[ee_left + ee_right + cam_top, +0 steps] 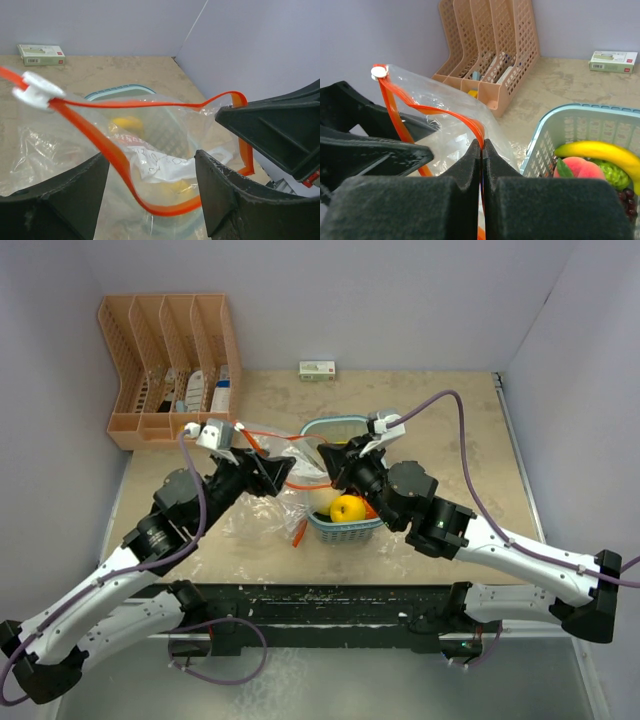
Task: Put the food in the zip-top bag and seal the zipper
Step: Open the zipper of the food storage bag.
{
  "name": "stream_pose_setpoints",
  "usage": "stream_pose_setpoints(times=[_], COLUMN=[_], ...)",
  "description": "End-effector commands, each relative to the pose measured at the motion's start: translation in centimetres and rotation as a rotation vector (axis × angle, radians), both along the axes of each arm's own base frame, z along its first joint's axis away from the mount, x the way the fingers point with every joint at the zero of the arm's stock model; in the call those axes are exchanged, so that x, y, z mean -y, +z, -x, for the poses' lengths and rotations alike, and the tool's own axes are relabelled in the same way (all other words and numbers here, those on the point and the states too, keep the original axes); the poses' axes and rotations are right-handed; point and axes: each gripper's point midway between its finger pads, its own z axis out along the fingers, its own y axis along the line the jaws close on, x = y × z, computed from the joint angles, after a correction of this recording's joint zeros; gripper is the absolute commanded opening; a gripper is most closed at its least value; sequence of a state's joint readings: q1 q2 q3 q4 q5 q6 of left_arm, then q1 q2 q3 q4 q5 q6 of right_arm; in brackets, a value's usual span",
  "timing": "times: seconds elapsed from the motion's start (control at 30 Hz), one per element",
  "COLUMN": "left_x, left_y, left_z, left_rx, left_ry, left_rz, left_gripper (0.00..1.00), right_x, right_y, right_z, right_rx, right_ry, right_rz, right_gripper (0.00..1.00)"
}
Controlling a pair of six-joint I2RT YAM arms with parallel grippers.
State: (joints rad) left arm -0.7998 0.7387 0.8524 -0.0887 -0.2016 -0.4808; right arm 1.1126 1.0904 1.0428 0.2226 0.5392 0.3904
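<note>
Beside the light blue mesh basket (345,533) holding the yellow fruit (348,508), the right hand (482,145) pinches the orange-red zipper strip (107,145) of the clear plastic bag (262,520). The left hand (150,160) gapes, empty. Held one-sided, the mouth may sag.

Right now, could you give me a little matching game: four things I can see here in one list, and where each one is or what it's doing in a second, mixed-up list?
Things
1. small white-green box
2. banana
3. right gripper
4. peach-coloured file rack

Places or states
A. lying in the light blue basket
B. at the far left corner of the table
C. shut on the orange-red zipper
D. alone at the middle of the table's far edge

Pairs: 1-D, 2-A, 3-C, 4-B
</note>
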Motion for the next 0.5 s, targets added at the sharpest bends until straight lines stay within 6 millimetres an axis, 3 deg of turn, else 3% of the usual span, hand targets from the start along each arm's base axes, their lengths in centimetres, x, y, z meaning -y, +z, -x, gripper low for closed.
stream_pose_setpoints(times=[0.0, 0.07, 0.23, 0.37, 0.47], left_x=[1.0, 1.3, 1.3, 0.2, -1.3], left_y=[1.4, 1.3, 1.1, 1.7, 2.1], left_z=[-0.8, -1.0, -1.1, -0.3, 0.8], left_rx=[0.036, 0.040, 0.034, 0.031, 0.012], left_ry=[-0.009, -0.009, -0.008, -0.006, 0.003], left_rz=[0.047, 0.041, 0.027, -0.023, -0.085], left_gripper=[0.70, 0.56, 0.00, 0.00, 0.00], right_x=[0.4, 0.5, 1.6, 3.2, 5.4], right_y=[3.0, 3.0, 2.8, 1.9, 0.1], right_z=[0.6, 0.7, 0.6, -0.3, -1.7], right_rx=[0.028, 0.026, 0.016, -0.019, -0.078], right_ry=[0.017, 0.020, -0.023, -0.127, -0.296], right_rz=[-0.100, -0.103, -0.109, -0.096, -0.055], right_gripper=[0.00, 0.00, 0.00, 0.00, 0.00])
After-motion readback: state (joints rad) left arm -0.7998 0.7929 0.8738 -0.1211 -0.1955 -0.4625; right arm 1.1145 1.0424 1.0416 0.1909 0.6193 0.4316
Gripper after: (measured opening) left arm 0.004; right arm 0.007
